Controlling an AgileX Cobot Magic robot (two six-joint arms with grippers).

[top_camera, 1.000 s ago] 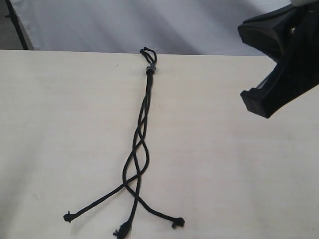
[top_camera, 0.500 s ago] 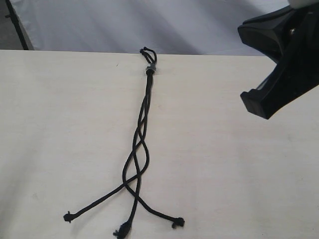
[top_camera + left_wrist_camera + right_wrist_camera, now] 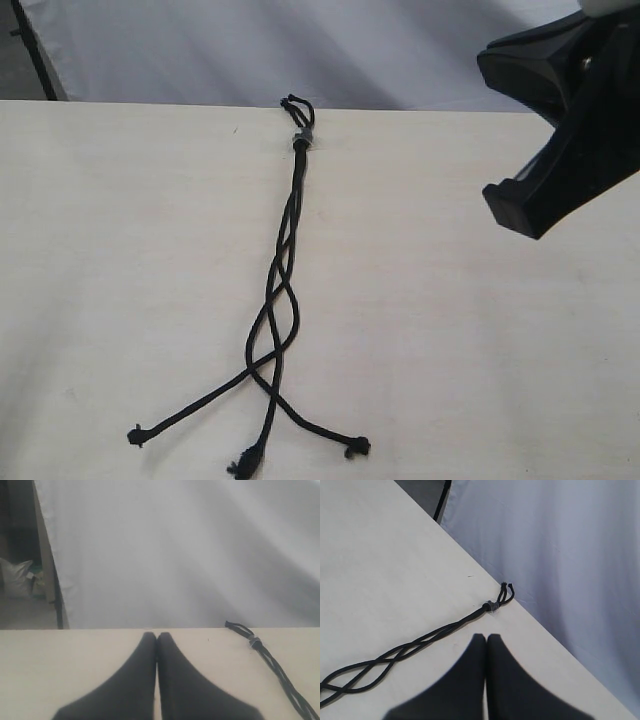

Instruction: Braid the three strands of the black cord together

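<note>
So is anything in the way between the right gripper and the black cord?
No, nothing visible is. Only table surface lies between the right gripper and the black cord.

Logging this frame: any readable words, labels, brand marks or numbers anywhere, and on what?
None can be read.
The black cord, its grey band, the table, the white curtain, the left gripper and the right gripper all show no writing.
The pale bag beyond the table in the left wrist view is too blurred to tell.
</note>
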